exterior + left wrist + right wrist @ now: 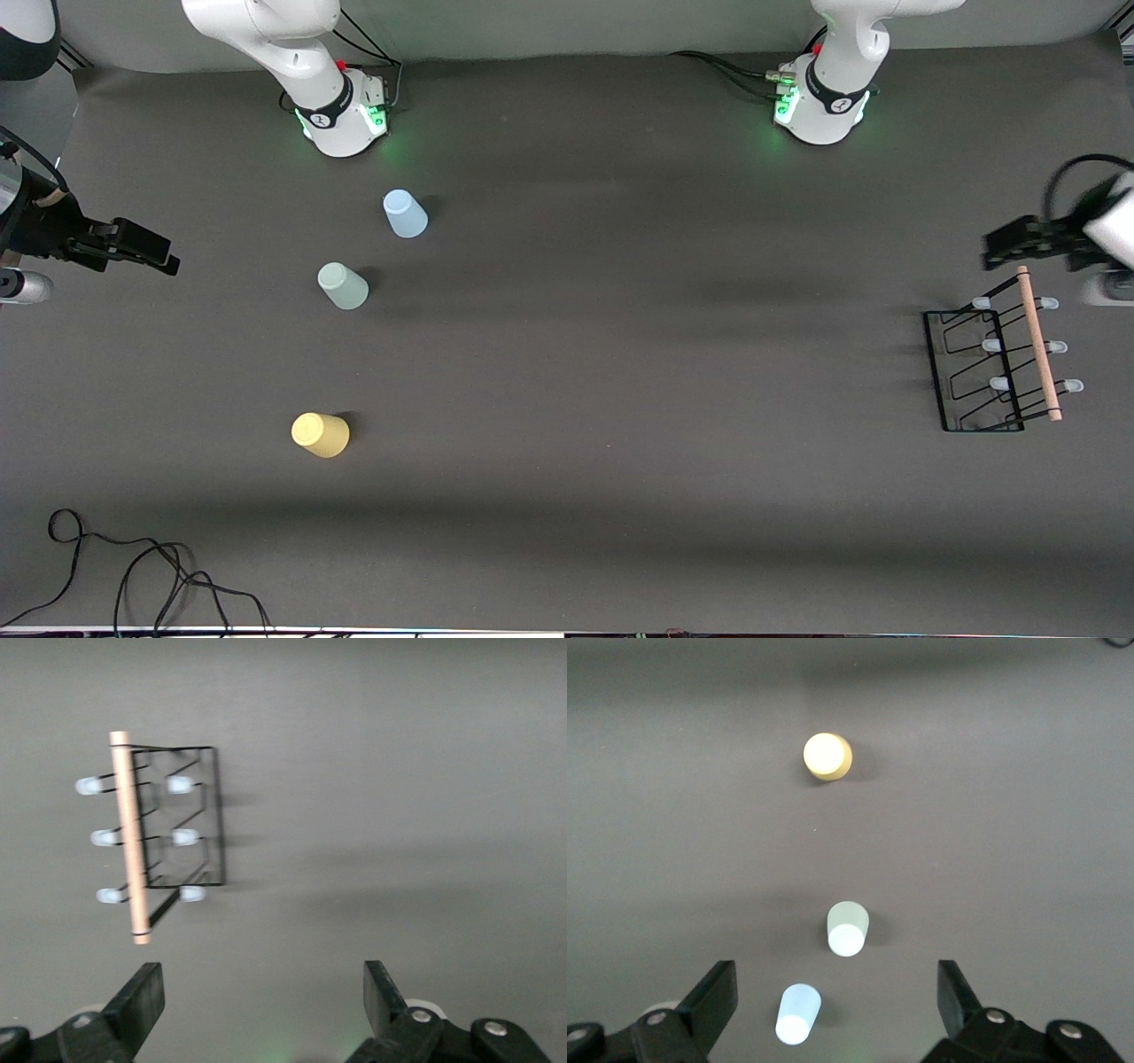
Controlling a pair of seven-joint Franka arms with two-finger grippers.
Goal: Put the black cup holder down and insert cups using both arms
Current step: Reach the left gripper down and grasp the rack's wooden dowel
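The black cup holder (992, 363) stands on the table at the left arm's end, its wooden rod handle (1038, 346) on top. It also shows in the left wrist view (168, 828). My left gripper (994, 250) is open and empty, up over the table just off the holder's end toward the bases; the left wrist view shows it (263, 981) apart from the holder. The light blue cup (405, 213), pale green cup (343, 285) and yellow cup (321, 434) stand apart toward the right arm's end. My right gripper (166, 254) is open and empty beside them. The right wrist view shows it (836, 981) above the blue (797, 1013), green (847, 928) and yellow (827, 756) cups.
The arm bases (345, 115) (819, 106) stand along the table's edge farthest from the front camera. A loose black cable (133, 567) lies by the table's nearest edge at the right arm's end. A dark grey mat (620, 354) covers the table.
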